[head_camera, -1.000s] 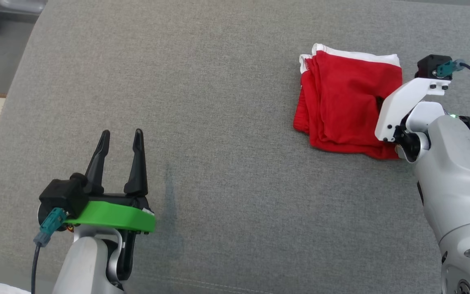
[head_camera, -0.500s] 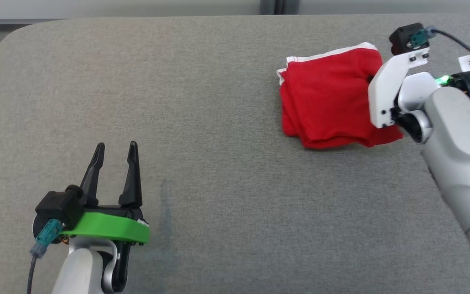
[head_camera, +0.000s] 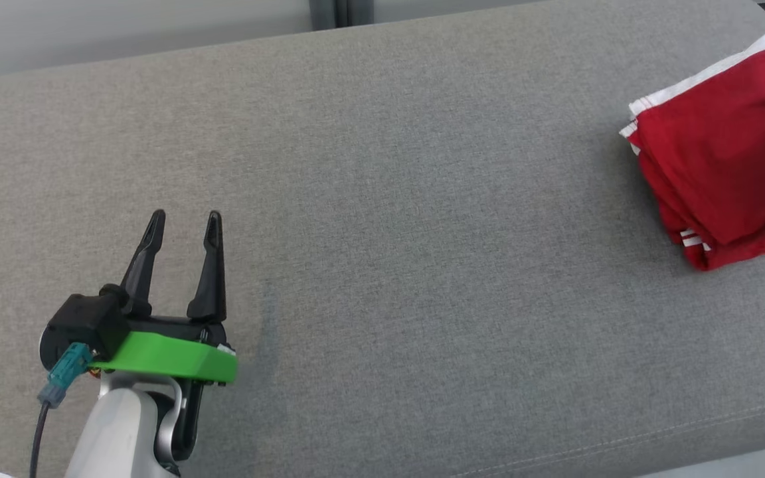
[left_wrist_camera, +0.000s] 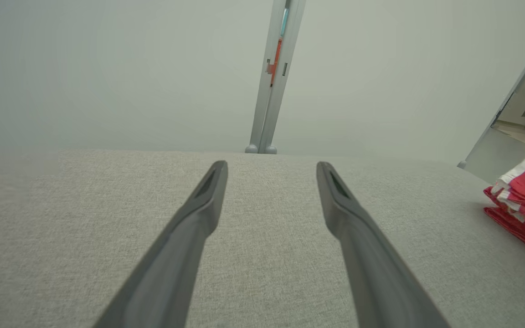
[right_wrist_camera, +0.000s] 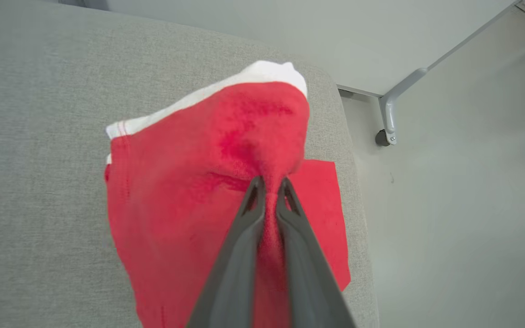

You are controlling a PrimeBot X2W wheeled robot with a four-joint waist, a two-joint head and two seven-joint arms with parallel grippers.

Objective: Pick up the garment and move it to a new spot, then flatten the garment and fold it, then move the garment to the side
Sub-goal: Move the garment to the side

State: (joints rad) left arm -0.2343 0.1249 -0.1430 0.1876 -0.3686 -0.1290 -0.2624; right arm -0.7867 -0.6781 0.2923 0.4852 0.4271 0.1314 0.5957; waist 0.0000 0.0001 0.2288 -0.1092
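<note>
Looking down from the head onto a wide grey upholstered surface (head_camera: pixel 422 232). Showing, nearest and at lower left, the left end effector (head_camera: pixel 184 215) on its green bracket (head_camera: pixel 170 355), two dark fingers spread well apart, clasping nothing, pointing up the view above bare fabric. Seen along those same fingers from the left wrist: spread wide over plain grey weave, with a pale wall (left_wrist_camera: pixel 107 68) and a slim metal post (left_wrist_camera: pixel 271 91) beyond the far edge.

Finding further off, at the far right of the head view and close to the surface's right end, the red garment (head_camera: pixel 721 166): folded into a layered stack, edged with a white band along its upper side, partly cut off by the frame. Glimpsed again at the right edge of the left wrist view, well apart from the left end effector.

Looking along the right end effector (right_wrist_camera: pixel 270 180) from its own wrist: fingers pinched together on a bunched ridge of the cloth, top layer pulled up into a peak, a separate red cloth lying flat beneath by the surface's corner. Beyond that corner, pale floor (right_wrist_camera: pixel 449 205) and a grey metal leg (right_wrist_camera: pixel 390 105).
</note>
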